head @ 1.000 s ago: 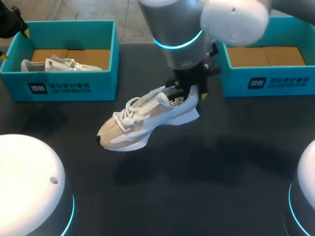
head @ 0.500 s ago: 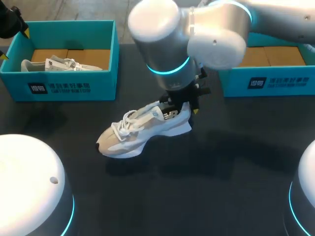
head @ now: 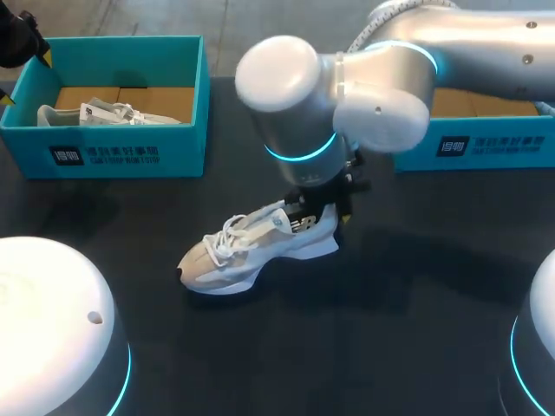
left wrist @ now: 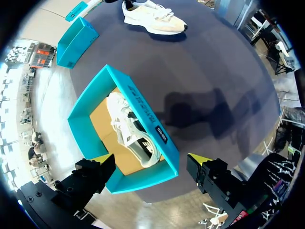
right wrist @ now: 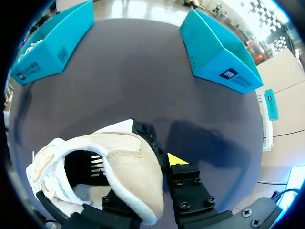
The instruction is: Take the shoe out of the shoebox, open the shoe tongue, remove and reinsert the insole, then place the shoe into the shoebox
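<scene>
While right end effector (head: 328,206) clenches shoe (head: 260,247) by the heel, shoe is low over desk (head: 390,303), well right of left box (head: 121,156) | left end effector (left wrist: 151,160) released, empty, above left box | done, apparently: shoe out | left: tongue, insole out and in, reboxing

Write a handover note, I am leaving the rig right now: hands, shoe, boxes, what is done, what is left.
Right hand: shut on the heel of the shoe, toe on the table.
Left hand: open, above the left shoebox, which holds a second shoe.
Right shoebox: no shoe in the part that shows.
Done: shoe out of its box.
Left: apparently all steps after that.
</scene>
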